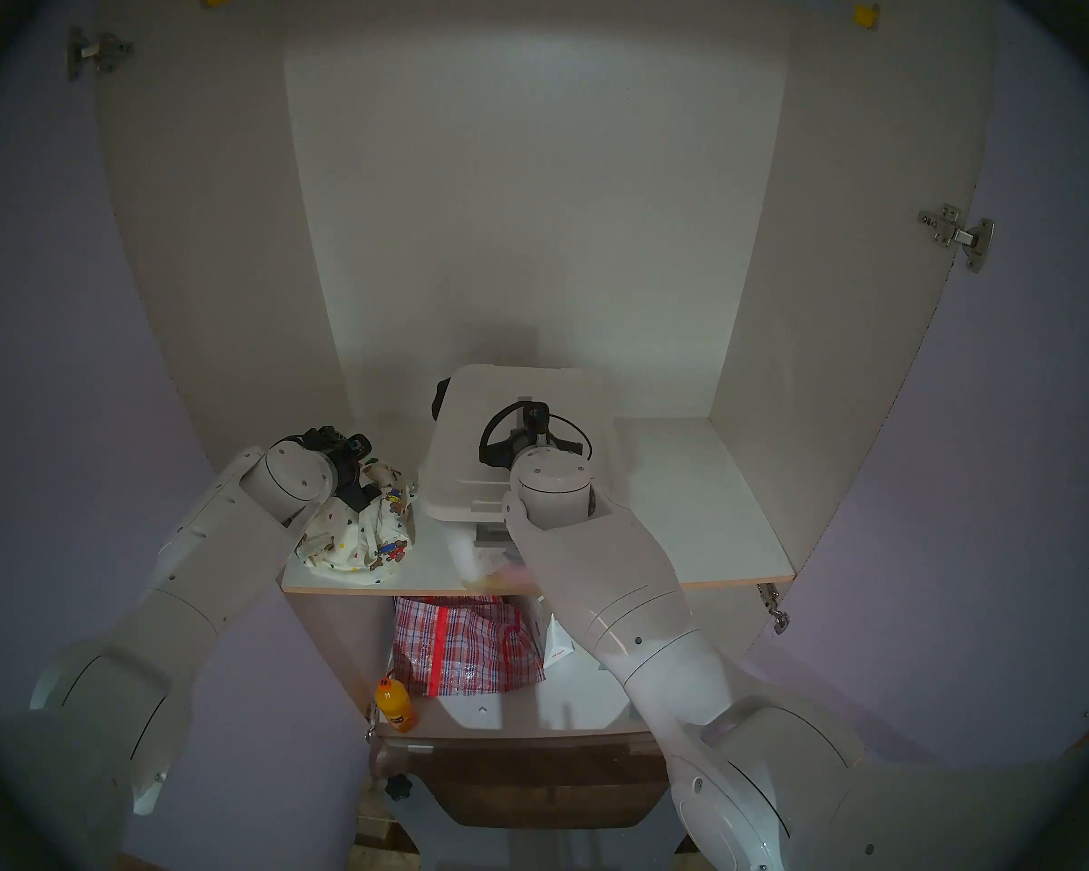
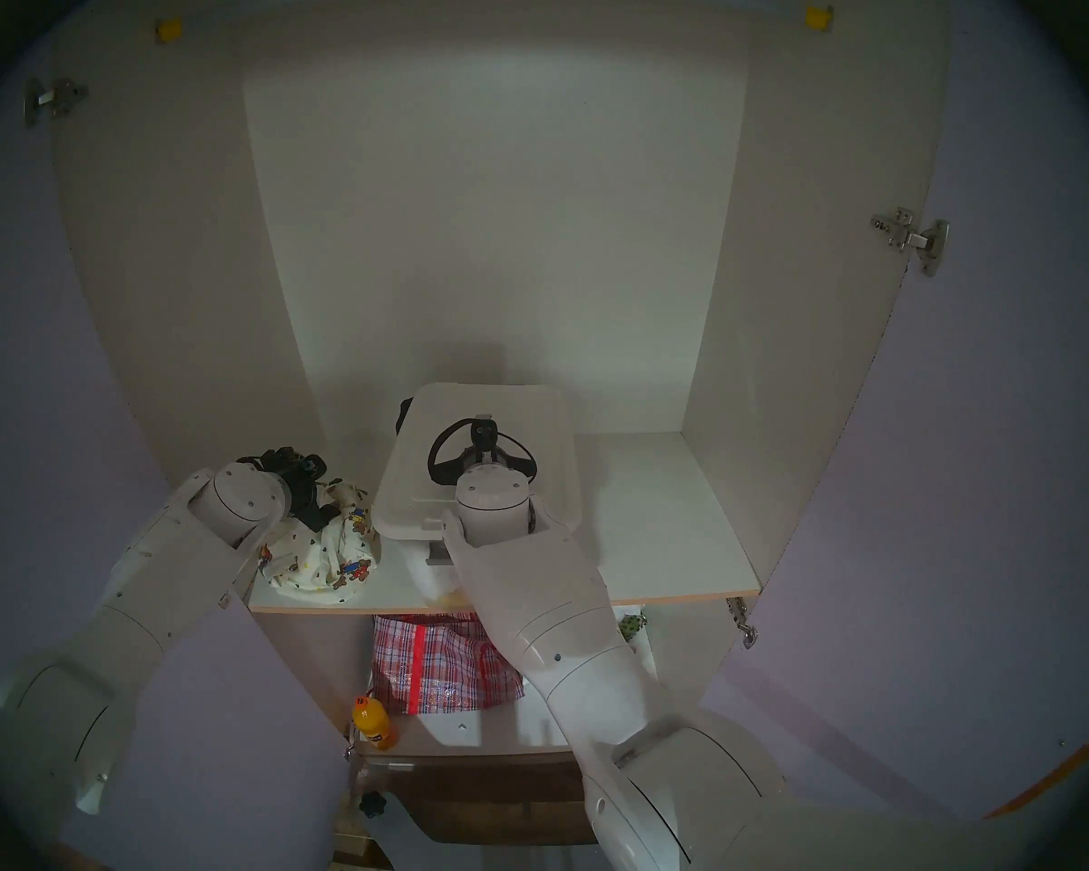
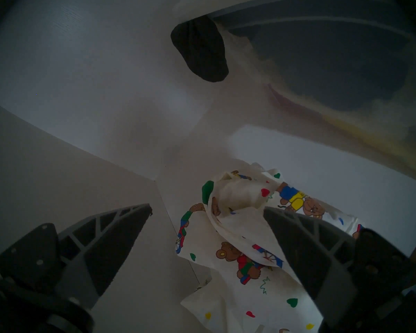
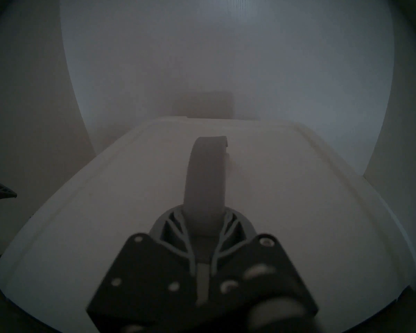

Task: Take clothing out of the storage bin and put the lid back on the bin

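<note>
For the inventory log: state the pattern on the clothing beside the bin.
Cream-white clothing with brown teddy bears and coloured hearts; clearest in the left wrist view.

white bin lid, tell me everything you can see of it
The flat white rectangular plastic lid has rounded corners, a raised rim and a grey strap-like handle at its centre. The right gripper is shut on that handle. It sits tilted over the clear plastic storage bin, a black garment poking out at its far left corner.

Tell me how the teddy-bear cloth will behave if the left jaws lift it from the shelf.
The cloth lies crumpled in soft folds, so it will probably hang limp and unfold. It looks thin, so likely light. A loose end may drag on the shelf or brush the lid beside it.
</note>
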You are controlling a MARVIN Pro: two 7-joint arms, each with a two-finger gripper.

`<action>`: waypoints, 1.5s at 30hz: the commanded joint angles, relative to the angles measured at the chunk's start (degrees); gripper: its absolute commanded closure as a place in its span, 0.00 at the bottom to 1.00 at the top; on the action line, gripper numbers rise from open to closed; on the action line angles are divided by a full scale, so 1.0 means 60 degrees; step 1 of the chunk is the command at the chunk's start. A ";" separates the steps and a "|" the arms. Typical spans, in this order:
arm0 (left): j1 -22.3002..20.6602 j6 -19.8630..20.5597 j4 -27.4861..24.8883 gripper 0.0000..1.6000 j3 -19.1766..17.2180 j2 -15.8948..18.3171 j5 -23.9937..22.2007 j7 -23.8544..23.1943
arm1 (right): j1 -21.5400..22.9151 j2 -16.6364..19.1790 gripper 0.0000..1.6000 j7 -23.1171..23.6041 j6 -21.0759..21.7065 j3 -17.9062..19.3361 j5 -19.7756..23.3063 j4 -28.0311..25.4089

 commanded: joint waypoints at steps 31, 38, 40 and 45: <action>-0.0268 -0.0054 -0.0218 0.00 -0.0078 0.0006 -0.0014 0.0024 | -0.0498 0.0663 0.00 0.1292 0.0274 0.0145 0.0454 -0.1983; -0.0270 -0.0054 -0.0208 0.00 -0.0076 0.0003 -0.0013 0.0028 | -0.1374 0.0786 0.00 0.1082 0.0653 0.0620 0.0666 -0.4078; -0.0271 -0.0055 -0.0208 0.00 -0.0075 0.0003 -0.0014 0.0028 | -0.1685 0.0939 0.00 0.1090 0.0835 0.0719 0.0662 -0.4784; -0.0270 -0.0055 -0.0212 0.00 -0.0076 0.0005 -0.0015 0.0027 | -0.2503 0.1865 0.00 0.1564 0.1228 0.0804 0.0727 -0.6336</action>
